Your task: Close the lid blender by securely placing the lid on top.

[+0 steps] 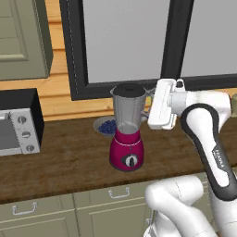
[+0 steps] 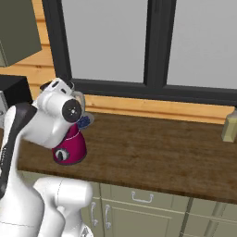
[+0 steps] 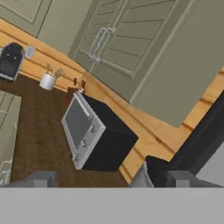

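The blender (image 1: 127,139) stands on the wooden counter, a clear grey jar on a magenta base (image 2: 69,149) with a black dial. The black lid (image 1: 129,88) rests on the jar's rim. My gripper (image 1: 149,105) points sideways at the jar's top from its right, level with the rim. In the hand view the gripper (image 3: 111,179) is open, its fingertips (image 3: 41,179) far apart. The dark lid (image 3: 158,168) and a bit of grey jar rim show low between them, nearer the right tip. In the right base view my arm hides the jar and lid.
A silver-and-black toaster oven (image 1: 18,122) sits at the counter's left. A bowl of blueberries (image 1: 106,126) lies just behind the blender. A pale bottle (image 2: 230,125) stands far right. A dark window frame (image 1: 76,69) runs behind, with wall cabinets (image 1: 23,37) on the left.
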{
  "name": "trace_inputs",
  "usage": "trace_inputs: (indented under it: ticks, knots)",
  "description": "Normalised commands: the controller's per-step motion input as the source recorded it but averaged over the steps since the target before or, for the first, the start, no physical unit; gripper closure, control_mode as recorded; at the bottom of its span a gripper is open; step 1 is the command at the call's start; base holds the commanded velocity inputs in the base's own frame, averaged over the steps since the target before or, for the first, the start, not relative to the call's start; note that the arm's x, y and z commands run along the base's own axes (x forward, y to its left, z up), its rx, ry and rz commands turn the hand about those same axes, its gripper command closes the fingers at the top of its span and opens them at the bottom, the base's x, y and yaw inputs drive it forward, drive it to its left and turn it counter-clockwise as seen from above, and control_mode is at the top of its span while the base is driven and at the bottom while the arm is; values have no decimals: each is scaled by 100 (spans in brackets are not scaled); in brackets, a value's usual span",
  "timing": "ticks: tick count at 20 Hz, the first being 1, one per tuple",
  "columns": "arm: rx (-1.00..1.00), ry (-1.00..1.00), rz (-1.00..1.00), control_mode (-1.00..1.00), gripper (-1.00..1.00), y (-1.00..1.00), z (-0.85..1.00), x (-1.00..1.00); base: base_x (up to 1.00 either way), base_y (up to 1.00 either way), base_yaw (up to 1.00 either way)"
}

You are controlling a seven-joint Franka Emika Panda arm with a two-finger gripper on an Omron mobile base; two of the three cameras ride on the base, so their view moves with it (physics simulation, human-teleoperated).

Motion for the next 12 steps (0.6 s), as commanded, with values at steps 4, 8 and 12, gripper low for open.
trace_inputs:
  ticks: [4,8,12]
  knots:
    - [-58,4,-5,-100,-100,100,19,-100,0,0,0]
    - [-62,23,-8,-100,-100,100,28,-97,0,0,0]
    - [-57,24,-6,-100,-100,89,-11,-64,0,0,0]
